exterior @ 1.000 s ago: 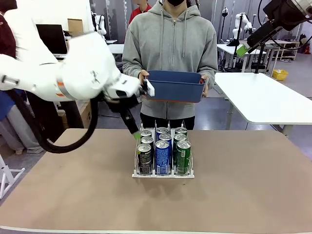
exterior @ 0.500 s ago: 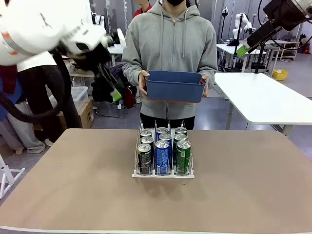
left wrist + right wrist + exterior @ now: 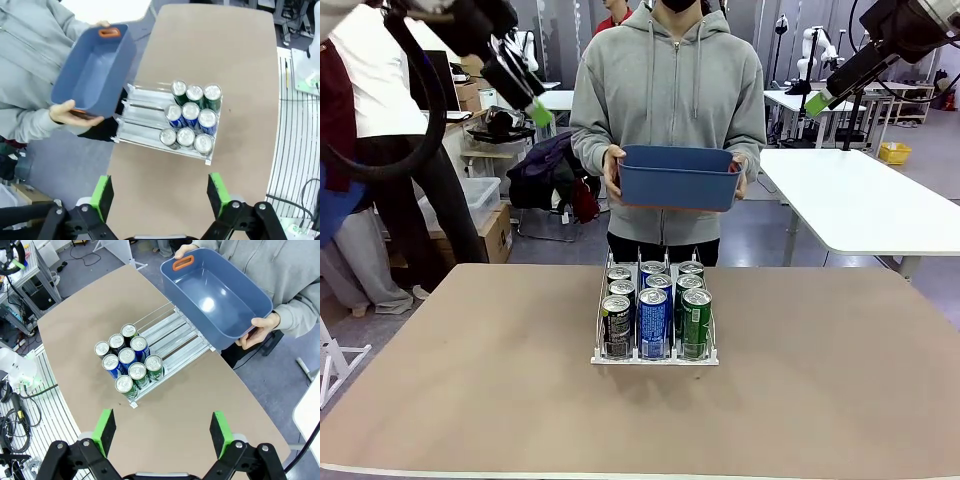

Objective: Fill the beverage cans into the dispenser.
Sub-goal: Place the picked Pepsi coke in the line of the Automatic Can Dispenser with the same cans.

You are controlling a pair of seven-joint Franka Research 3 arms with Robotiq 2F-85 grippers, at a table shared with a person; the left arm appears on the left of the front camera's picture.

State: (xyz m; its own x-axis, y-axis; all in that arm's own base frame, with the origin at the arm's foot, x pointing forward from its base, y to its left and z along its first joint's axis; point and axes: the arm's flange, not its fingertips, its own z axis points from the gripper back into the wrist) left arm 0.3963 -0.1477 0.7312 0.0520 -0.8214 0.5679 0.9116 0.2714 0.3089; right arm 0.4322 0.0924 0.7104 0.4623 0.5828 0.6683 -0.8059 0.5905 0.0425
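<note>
The dispenser (image 3: 655,357) stands mid-table with several beverage cans (image 3: 652,322) upright in its three lanes: black on the left, blue in the middle, green on the right. High above the table's left side, my left gripper (image 3: 540,115) is open and holds nothing. From the left wrist view the cans (image 3: 190,118) crowd the front end of the dispenser (image 3: 142,120), beyond my open left gripper (image 3: 160,195). My right gripper (image 3: 817,103) is raised at the upper right, open and holding nothing. The right wrist view has my right gripper (image 3: 163,431) off to the side of the cans (image 3: 127,365) and the dispenser (image 3: 175,337).
A person in a grey hoodie stands at the far side holding a blue bin (image 3: 680,178) in both hands; its inside looks bare (image 3: 215,295). The brown tabletop (image 3: 470,380) is open on both sides of the rack. A white table (image 3: 865,200) stands at back right.
My left arm has risen from beside the dispenser's left lane up and to the left, clear of the table. The right arm, the cans and the bin have not moved.
</note>
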